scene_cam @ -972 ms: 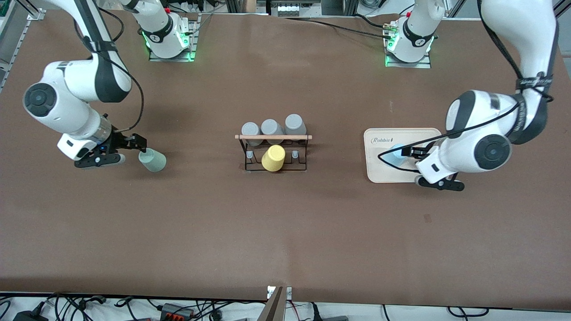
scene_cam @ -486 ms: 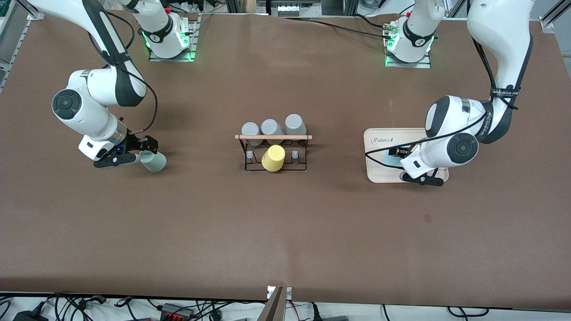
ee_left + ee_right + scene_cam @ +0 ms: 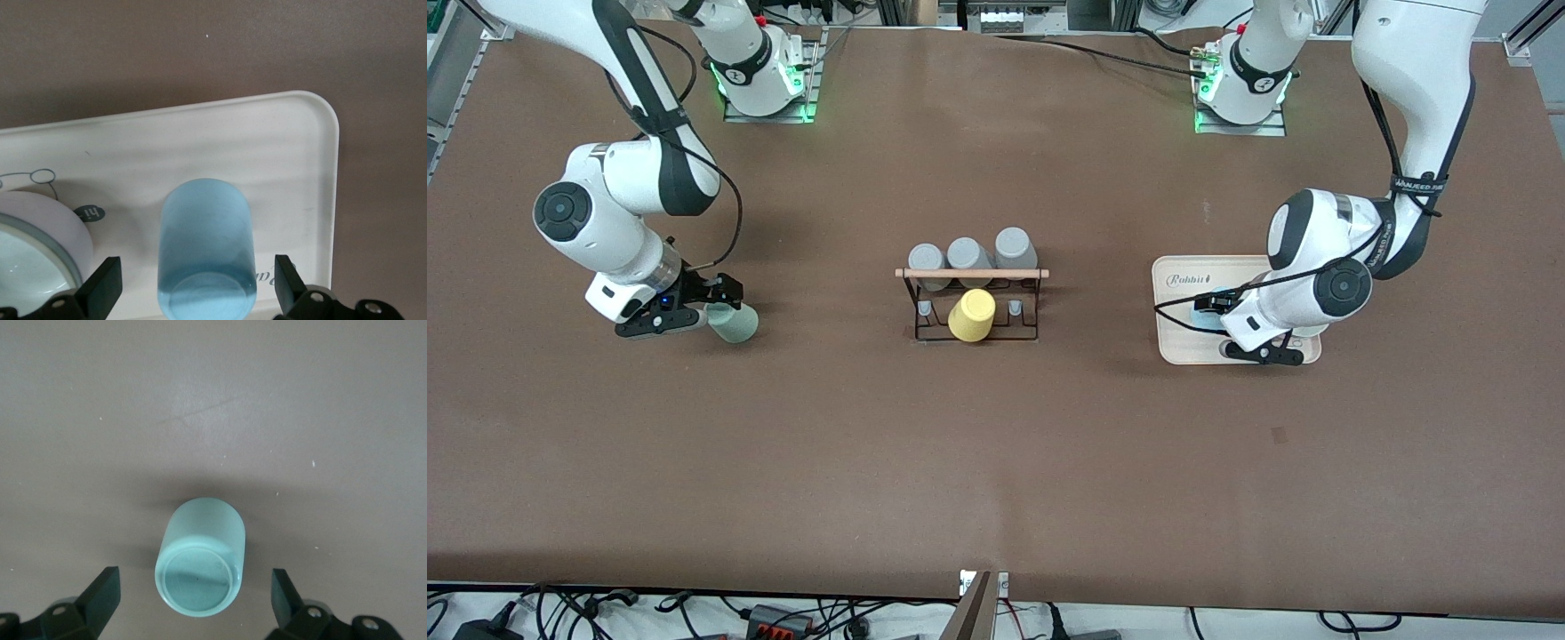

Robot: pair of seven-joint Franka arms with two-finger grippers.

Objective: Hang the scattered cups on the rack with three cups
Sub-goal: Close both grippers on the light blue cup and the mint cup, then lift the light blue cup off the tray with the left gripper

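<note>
Pre-grasp step: right tool (image 3: 193,603) spread above the sage-green cup (image 3: 200,563); left tool (image 3: 193,293) spread about the blue cup (image 3: 207,250). The left must next close, the right come down to its cup.

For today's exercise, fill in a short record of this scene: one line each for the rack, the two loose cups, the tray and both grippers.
rack: small black wire-frame rack with wooden rod, mid-table; three grey cups and one yellow cup on it
green cup: pale sage-green cup, on the table toward the right arm's end
blue cup: light blue cup, on the cream tray
right gripper: open, fingers still above green cup
left gripper: open, fingers either side of blue cup
</note>
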